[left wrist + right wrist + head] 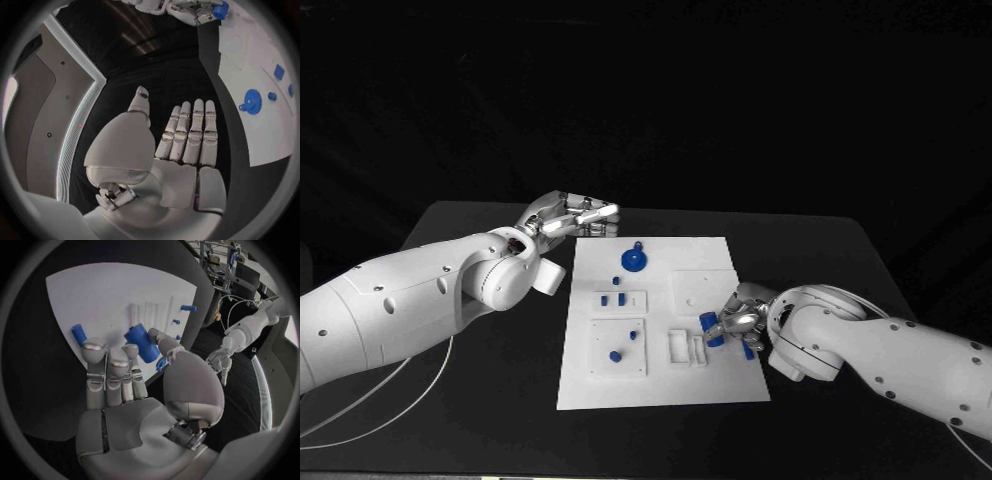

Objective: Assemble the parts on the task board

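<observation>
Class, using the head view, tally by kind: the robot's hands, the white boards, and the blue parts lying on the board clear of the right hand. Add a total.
Hands: 2 (left hand, right hand)
Task board: 1
Blue parts clear of the right hand: 6, counting the round one
Total: 9

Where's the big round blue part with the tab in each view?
Head view: round blue part on the white task board, far half.
Left wrist view: it lies on the board beyond the open left hand.
Right wrist view: cannot make it out.
Shared landmark: the board.
</observation>
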{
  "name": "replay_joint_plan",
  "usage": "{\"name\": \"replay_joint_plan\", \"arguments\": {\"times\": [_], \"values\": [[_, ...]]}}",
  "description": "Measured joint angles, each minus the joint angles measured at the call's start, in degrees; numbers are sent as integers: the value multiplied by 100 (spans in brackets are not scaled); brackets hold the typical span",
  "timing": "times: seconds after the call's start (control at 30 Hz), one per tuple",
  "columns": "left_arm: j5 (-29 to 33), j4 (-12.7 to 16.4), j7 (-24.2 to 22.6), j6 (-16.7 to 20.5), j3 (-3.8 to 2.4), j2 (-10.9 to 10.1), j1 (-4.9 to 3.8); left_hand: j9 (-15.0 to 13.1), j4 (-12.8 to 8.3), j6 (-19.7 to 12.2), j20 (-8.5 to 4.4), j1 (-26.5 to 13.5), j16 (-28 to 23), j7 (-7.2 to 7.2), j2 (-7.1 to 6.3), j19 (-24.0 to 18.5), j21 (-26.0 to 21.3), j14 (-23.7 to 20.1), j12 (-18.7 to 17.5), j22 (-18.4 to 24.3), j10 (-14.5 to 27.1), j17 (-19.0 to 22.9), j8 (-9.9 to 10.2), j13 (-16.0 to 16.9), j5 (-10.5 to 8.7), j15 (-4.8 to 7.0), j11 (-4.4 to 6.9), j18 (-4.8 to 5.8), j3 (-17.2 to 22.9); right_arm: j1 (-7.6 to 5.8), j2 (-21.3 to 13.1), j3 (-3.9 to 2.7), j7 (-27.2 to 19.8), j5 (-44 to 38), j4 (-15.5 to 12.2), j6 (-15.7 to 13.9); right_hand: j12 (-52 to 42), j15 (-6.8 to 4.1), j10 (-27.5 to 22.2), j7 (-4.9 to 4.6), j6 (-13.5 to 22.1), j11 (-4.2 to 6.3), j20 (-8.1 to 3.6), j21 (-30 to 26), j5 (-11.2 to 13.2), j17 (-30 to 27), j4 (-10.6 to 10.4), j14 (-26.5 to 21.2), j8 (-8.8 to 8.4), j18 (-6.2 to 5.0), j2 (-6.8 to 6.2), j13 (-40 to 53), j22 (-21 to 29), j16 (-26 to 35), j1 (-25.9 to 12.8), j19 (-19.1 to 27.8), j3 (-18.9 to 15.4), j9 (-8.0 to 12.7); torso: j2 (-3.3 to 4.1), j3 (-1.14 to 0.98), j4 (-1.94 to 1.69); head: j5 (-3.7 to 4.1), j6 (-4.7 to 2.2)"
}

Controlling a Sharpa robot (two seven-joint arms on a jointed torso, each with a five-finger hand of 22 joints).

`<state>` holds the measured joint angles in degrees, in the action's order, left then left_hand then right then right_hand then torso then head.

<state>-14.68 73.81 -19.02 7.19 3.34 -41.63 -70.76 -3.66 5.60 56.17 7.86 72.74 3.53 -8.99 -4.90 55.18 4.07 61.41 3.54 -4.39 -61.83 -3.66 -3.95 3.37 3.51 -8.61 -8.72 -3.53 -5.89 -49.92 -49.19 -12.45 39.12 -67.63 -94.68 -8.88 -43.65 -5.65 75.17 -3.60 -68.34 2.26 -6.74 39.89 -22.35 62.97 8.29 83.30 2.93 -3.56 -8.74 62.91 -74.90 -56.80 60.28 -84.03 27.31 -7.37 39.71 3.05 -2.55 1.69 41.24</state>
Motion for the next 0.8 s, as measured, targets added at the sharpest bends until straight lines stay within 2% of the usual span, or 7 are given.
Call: {"name": "replay_joint_plan", "arguments": {"times": [0.3,0.5,0.67,0.8], "values": [[-13,0,20,-14,1,-1,0,0,0,0,0,0,0,0,0,0,0,0,0,0,0,0,0,0,0,0,0,0,0,0,58,-12,-10,245,-129,-48,0,1,30,-10,-32,10,0,0,135,-1,-71,1,4,1,4,0,0,0,4,0,-131,83,1,3,-4,-21,25],[-22,0,34,-19,1,11,0,0,-14,0,0,-22,0,0,22,0,23,0,0,0,0,0,0,0,0,0,0,0,14,-1,149,32,19,334,-119,98,0,1,41,-2,-42,20,0,0,283,0,-168,1,52,2,53,-9,0,0,59,0,-244,116,1,6,-4,-25,31],[-34,3,45,-26,1,23,0,0,-14,0,0,-22,0,0,22,0,23,0,0,0,21,0,0,0,0,0,-21,0,14,-1,225,81,48,322,-86,263,-185,1,71,6,-49,-10,0,40,358,60,-312,1,52,3,55,96,0,-44,58,0,-340,115,1,8,-9,-42,35],[-48,5,53,-34,2,27,0,0,10,0,0,-40,0,0,4,0,23,0,0,-1,21,0,0,0,-1,0,-21,1,38,0,284,103,63,274,-64,388,-209,2,73,10,-54,-9,0,40,453,101,-563,2,52,3,55,141,0,-56,58,0,-391,109,1,7,-9,-60,37]]}}
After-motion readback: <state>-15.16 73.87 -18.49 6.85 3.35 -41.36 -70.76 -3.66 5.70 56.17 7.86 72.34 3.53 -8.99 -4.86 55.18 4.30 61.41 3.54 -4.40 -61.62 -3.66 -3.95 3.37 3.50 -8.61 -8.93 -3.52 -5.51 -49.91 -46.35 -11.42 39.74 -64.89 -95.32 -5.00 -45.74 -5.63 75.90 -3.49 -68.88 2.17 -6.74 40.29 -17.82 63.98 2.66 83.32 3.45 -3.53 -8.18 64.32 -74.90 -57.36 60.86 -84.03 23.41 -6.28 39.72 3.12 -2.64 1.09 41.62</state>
